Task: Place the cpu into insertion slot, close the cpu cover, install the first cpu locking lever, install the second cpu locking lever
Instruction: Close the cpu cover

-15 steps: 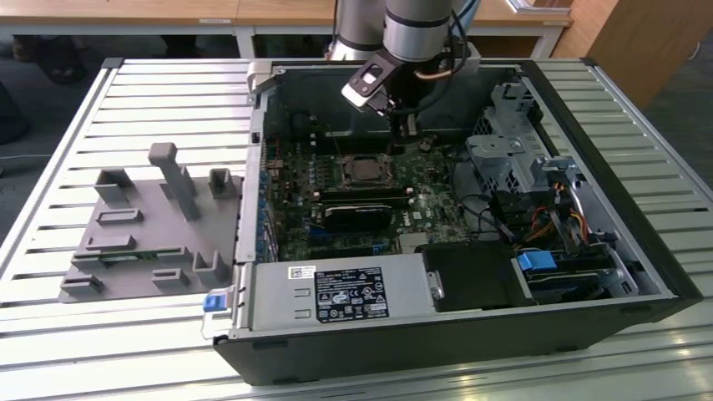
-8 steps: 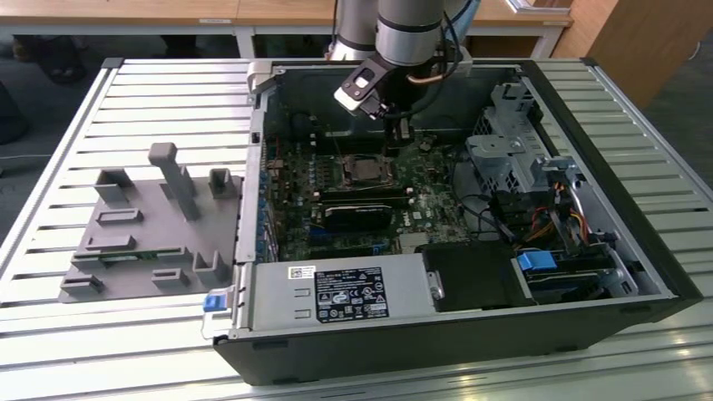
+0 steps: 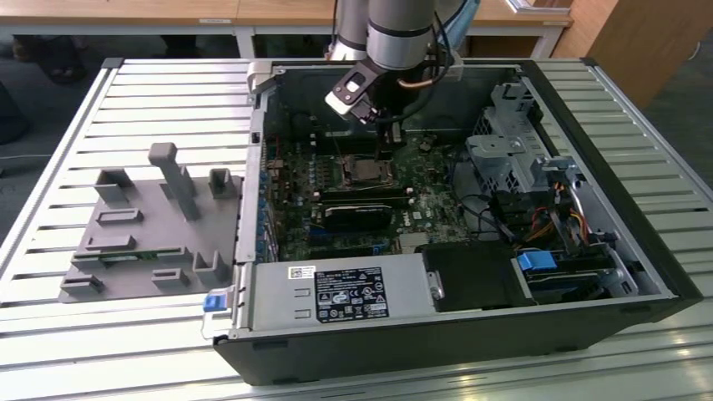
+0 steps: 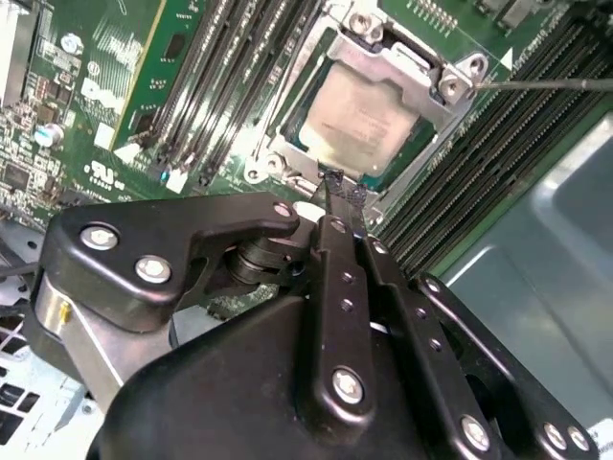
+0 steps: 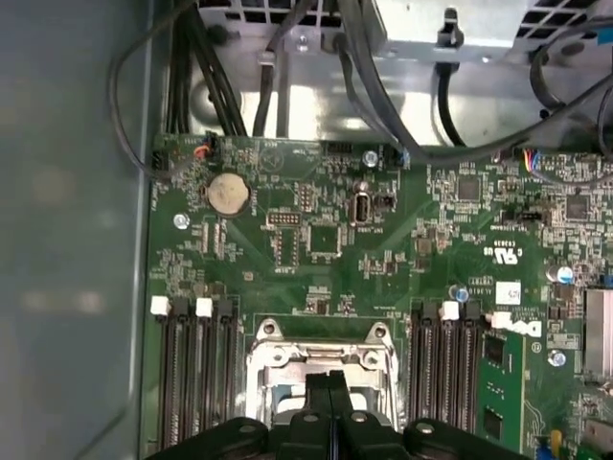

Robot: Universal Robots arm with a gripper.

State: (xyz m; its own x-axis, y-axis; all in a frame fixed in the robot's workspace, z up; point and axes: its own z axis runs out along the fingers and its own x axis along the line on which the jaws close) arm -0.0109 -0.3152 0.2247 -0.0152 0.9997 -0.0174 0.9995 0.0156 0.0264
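Fingers (image 4: 341, 278) pressed together, tips just beside the cpu (image 4: 364, 120) under the cpu cover (image 4: 407, 65)

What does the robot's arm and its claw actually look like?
The arm is a round tube in silver-grey with a black band. A pale boxy unit sits at its wrist, and dark and orange cables loop beside it. The gripper is matte black: flat jointed link bars dotted with silver screw heads, narrowing to two slim fingers.
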